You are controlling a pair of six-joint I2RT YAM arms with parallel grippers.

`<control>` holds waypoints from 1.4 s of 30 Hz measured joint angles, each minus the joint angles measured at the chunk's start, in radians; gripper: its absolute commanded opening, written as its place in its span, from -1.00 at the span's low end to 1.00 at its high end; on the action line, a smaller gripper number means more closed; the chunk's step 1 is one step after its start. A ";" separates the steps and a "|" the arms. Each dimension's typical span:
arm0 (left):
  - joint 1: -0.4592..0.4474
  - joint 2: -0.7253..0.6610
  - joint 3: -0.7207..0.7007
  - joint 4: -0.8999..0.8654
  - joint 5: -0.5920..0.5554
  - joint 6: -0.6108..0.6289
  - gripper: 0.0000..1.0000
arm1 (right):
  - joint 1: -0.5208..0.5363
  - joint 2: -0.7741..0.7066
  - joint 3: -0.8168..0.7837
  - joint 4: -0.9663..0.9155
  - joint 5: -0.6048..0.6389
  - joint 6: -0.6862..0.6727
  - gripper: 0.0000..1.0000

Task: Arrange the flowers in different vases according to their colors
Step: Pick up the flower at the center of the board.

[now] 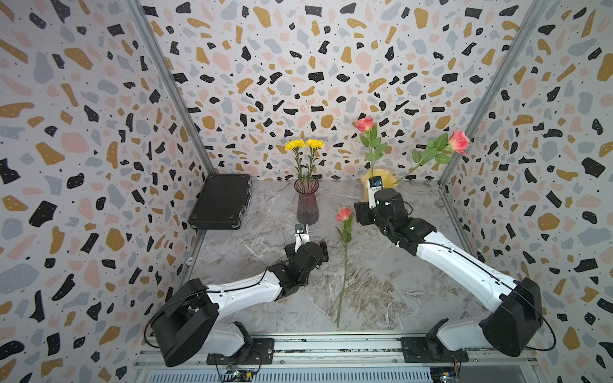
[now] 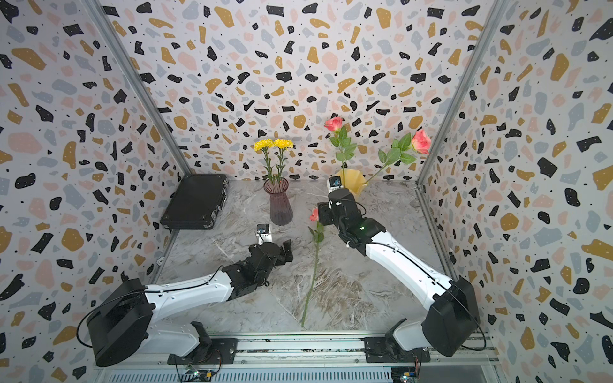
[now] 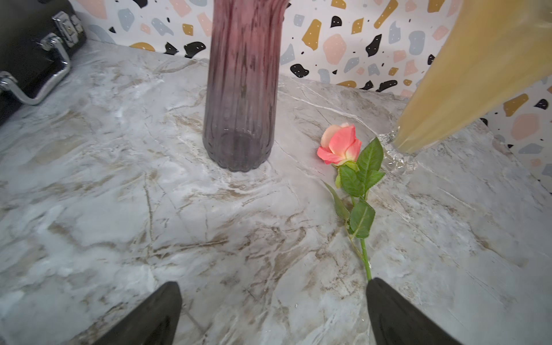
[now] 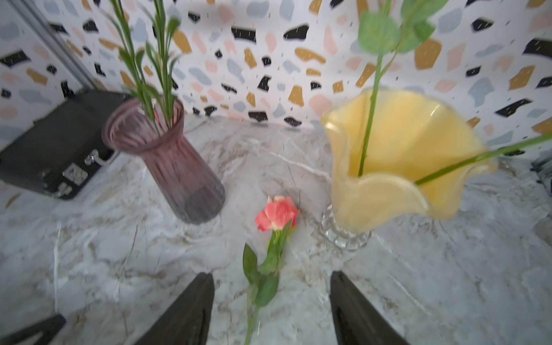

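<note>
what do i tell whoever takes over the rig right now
The left gripper is open and empty, low in front of the purple vase.
The right gripper is open and empty, near the bloom of the third pink rose.
Done: two yellow flowers stand in the purple vase, and two pink roses in the yellow vase.
Left: the third pink rose lies flat on the table between the vases; it goes into the yellow vase.
</note>
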 measured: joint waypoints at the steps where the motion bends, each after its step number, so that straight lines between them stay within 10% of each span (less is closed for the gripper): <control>1: 0.000 -0.003 0.000 -0.021 -0.011 -0.007 0.99 | 0.016 -0.002 -0.043 -0.001 0.008 0.003 0.36; 11: 0.000 -0.009 -0.025 -0.025 0.005 -0.057 0.99 | 0.138 0.080 -0.455 0.217 0.072 0.060 0.23; 42: 0.325 0.005 -0.159 0.069 0.328 -0.341 0.99 | 0.142 0.391 -0.176 0.066 -0.066 0.256 -0.15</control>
